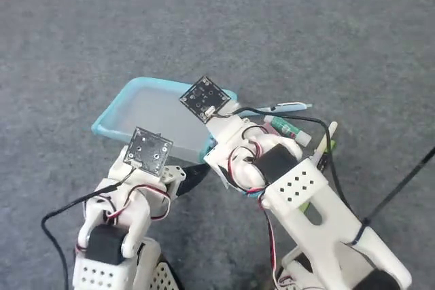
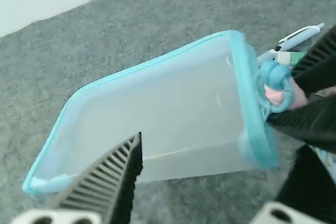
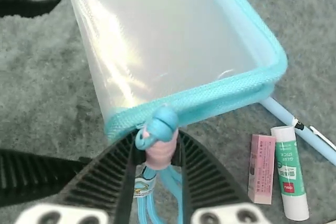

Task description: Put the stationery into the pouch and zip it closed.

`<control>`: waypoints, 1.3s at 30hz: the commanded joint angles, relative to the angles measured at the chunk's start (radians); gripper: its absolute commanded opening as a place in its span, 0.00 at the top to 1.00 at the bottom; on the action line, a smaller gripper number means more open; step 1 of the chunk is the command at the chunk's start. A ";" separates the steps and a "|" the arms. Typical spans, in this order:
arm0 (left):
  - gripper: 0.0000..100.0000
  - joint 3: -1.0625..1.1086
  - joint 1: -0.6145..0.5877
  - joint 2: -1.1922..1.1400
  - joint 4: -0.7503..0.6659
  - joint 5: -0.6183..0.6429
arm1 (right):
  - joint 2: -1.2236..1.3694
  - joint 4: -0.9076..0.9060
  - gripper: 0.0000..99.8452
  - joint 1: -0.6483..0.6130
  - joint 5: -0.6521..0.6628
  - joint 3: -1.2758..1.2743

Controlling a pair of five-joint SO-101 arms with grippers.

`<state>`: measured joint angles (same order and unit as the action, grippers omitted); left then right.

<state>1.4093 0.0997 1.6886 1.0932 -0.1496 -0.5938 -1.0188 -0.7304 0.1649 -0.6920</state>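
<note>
The clear pouch (image 1: 153, 110) with a teal zipper border is held with one end up off the grey carpet, and I see nothing through its walls. My right gripper (image 3: 156, 157) is shut on the pink zipper pull (image 3: 159, 153) with its teal cord knot, at the pouch's near corner. My left gripper (image 2: 210, 195) stands open just in front of the pouch's (image 2: 168, 111) near long edge, its ribbed finger (image 2: 110, 182) close to the plastic. Beside the pouch lie a pink eraser (image 3: 261, 167), a green-labelled glue stick (image 3: 290, 174) and a pale blue pen (image 3: 299, 127).
The pen (image 1: 289, 107) and glue stick (image 1: 289, 129) lie right of the pouch, close to the right arm. Cables run along that arm. Open carpet (image 1: 326, 45) stretches behind and to the left of the pouch.
</note>
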 commanded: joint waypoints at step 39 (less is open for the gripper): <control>0.59 -0.016 -0.265 -0.341 -0.264 -0.020 | -0.016 -0.147 0.99 0.116 0.092 0.048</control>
<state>1.4093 -0.1412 1.3725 0.8707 -0.1695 -0.5923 -1.1492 -0.6490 0.2325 -0.6490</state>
